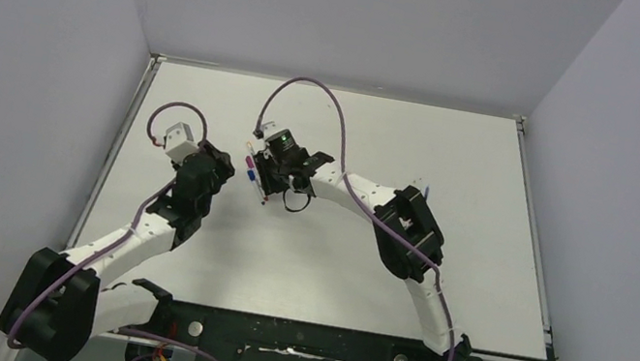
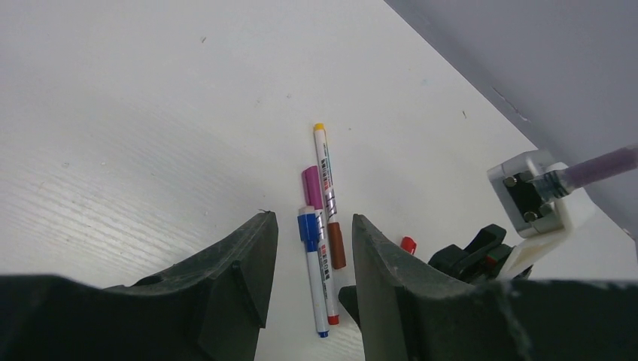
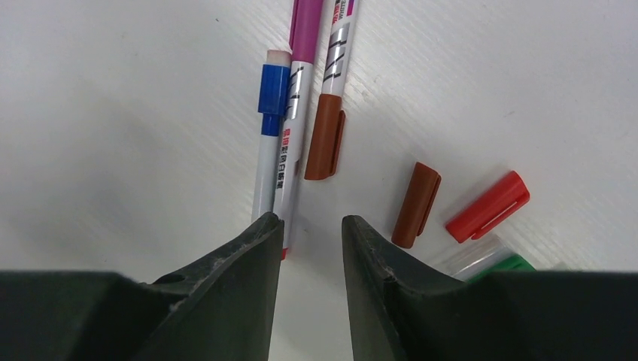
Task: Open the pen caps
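Three capped pens lie side by side on the white table [image 1: 399, 155]. One has a blue cap [image 3: 273, 94], one a purple cap [image 3: 306, 30] and one a brown cap [image 3: 325, 135]. They also show in the left wrist view: the blue-capped pen [image 2: 314, 278], the purple cap [image 2: 312, 188] and the brown cap [image 2: 336, 244]. A loose brown cap [image 3: 416, 204] and a loose red cap [image 3: 487, 207] lie to the right, beside a green-tipped clear piece [image 3: 511, 265]. My right gripper [image 3: 311, 219] is open and empty just above the pens' ends. My left gripper [image 2: 312, 219] is open and empty, hovering over the same pens.
The two grippers [image 1: 219, 164] [image 1: 269, 182] sit close together left of the table's middle, with the pens [image 1: 249, 169] between them. The right wrist's camera housing [image 2: 534, 195] shows near the left gripper. Grey walls enclose the table on three sides.
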### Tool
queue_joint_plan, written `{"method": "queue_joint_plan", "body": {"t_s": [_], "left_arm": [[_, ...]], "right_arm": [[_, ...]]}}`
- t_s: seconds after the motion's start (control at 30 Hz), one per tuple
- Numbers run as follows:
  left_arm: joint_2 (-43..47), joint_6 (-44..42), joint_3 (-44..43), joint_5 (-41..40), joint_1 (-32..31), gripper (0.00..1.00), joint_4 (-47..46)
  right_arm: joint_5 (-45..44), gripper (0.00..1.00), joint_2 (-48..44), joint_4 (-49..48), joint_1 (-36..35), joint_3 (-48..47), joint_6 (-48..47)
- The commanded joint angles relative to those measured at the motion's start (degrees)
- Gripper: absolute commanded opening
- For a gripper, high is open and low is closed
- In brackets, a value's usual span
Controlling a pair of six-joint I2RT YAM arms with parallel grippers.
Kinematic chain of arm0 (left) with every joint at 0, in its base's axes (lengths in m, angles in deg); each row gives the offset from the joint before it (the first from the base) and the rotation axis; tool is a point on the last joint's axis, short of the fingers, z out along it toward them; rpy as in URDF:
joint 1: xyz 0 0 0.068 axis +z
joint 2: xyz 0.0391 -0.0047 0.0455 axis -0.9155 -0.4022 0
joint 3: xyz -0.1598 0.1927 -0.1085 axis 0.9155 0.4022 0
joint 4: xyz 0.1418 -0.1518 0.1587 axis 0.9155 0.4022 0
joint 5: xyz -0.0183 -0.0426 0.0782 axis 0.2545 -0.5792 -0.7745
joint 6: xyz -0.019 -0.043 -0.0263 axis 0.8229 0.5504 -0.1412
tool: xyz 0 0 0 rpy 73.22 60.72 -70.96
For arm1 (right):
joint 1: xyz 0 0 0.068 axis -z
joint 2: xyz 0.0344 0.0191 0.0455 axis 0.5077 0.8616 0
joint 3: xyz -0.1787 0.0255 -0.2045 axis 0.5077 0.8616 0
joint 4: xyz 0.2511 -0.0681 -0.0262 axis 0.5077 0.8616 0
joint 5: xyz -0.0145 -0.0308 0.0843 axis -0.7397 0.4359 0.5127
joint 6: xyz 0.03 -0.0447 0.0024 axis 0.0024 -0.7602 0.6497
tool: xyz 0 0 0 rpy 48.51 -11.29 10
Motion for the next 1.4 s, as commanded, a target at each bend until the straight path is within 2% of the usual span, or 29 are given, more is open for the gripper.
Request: {"method": "queue_joint_plan", "body": {"t_s": [0.0, 0.37, 0.77, 1.0, 1.37], "left_arm": [[2.07, -0.20, 0.21, -1.55, 0.40, 0.40, -2.99], [4.56, -0.50, 0.25, -4.45, 0.36, 0.41, -1.19], [8.52, -1.01, 1.45, -7.25, -0.16, 0.41, -0.76], [8.91, -1.11, 1.49, -7.53, -0.30, 0.41, -0.63], [10.27, -1.47, 1.64, -9.58, -0.63, 0.41, 0.15]], "right_arm": [[-2.41, 0.35, 1.45, 0.58, -0.58, -3.94, -1.87], [-3.39, 0.34, 2.40, 0.51, -1.04, -4.09, -2.50], [-4.93, 0.35, -1.19, -3.07, -2.59, -1.49, -3.20], [-4.87, 0.36, 2.25, -0.44, -2.87, -5.28, -2.97], [-3.39, 0.37, 3.30, -0.72, -2.78, -5.70, -2.84]]}}
